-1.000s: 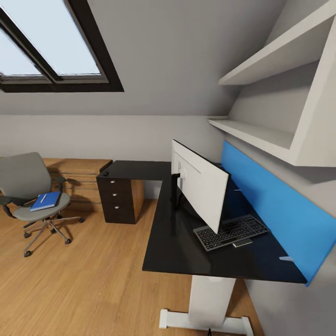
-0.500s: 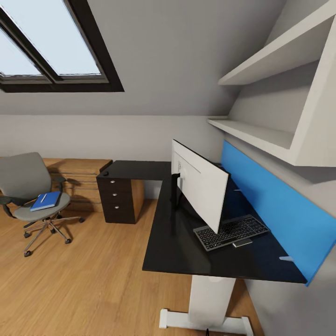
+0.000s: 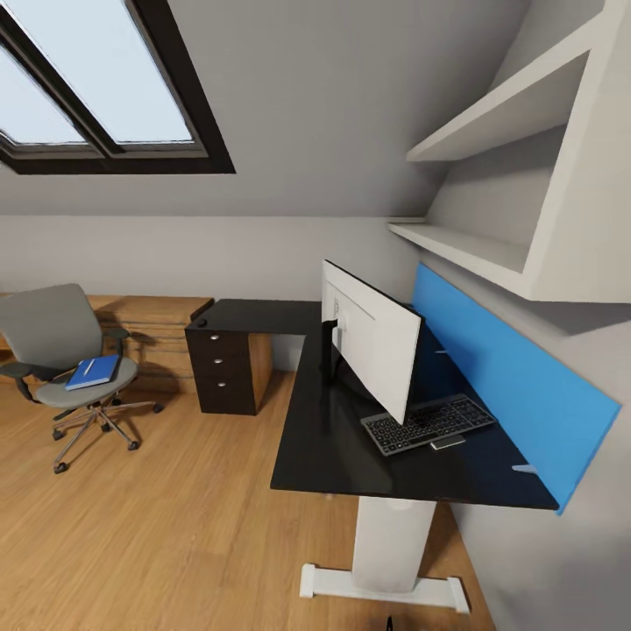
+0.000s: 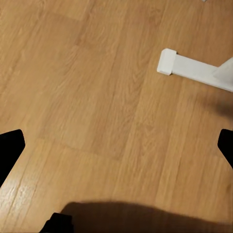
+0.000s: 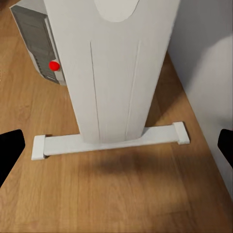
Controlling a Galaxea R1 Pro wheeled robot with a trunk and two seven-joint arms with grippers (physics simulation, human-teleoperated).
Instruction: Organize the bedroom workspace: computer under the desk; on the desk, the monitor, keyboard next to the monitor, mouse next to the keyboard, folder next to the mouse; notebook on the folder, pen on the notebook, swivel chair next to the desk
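Two dark-framed skylights (image 3: 96, 83) are cut off at the upper left. Below them, far left, the grey padded swivel chair (image 3: 61, 350) on the light wood floor (image 3: 158, 526) carries the flat bright blue folder (image 3: 94, 371); a thin pale stroke on it is too small to identify. Right of it stands the glossy black L-shaped worktop (image 3: 333, 429) with its dark three-drawer unit (image 3: 216, 372). On it the wide monitor (image 3: 372, 337) shows its white back and hides one end of the slim dark-keyed keyboard (image 3: 429, 423), under whose near edge a small light grey object pokes out. The left tool (image 4: 116, 150) and right tool (image 5: 116, 148) each show spread black fingertips, gripping nothing. A grey computer tower (image 5: 36, 41) stands behind the white leg (image 5: 111, 68).
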